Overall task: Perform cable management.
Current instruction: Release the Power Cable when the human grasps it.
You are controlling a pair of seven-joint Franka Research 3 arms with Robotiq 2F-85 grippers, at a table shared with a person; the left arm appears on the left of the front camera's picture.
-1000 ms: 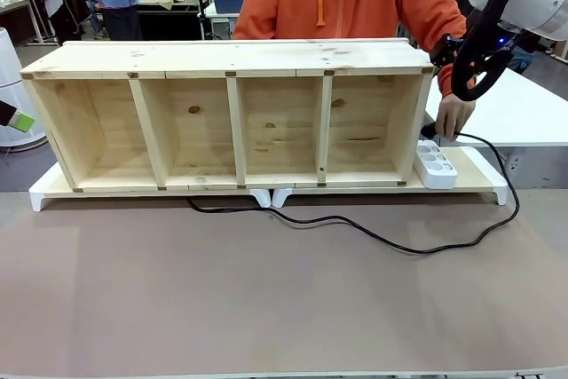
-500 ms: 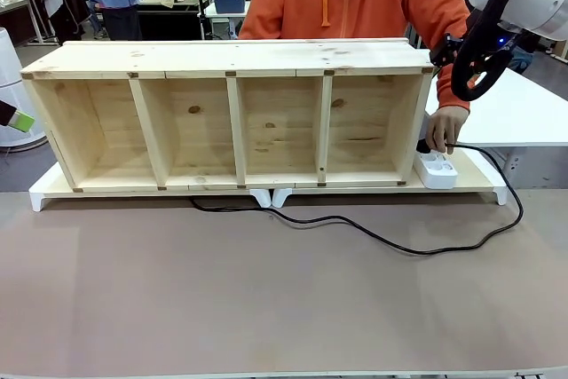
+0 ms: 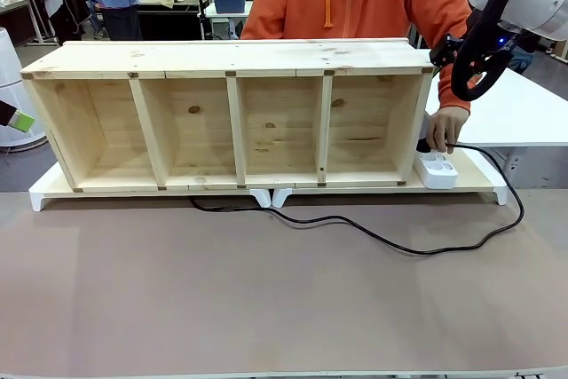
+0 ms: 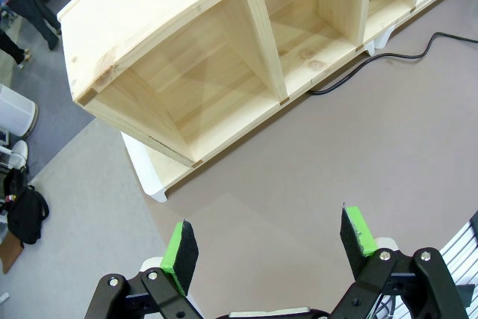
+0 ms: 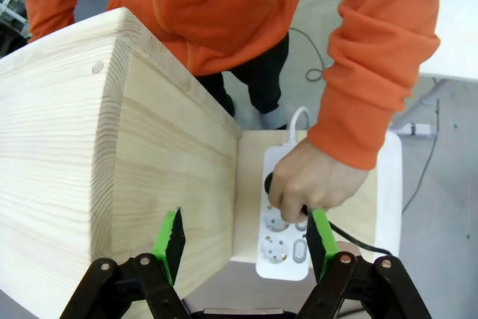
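Right wrist view: person's hand [image 5: 314,181] grips plug [image 5: 273,182].

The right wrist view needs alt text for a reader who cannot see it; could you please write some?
A person's hand presses a black plug into a white power strip beside the end of a wooden shelf. The right tool hangs open above, holding nothing.

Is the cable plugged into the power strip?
Cannot tell. The person's hand covers the cable end at the power strip, hiding the plug.
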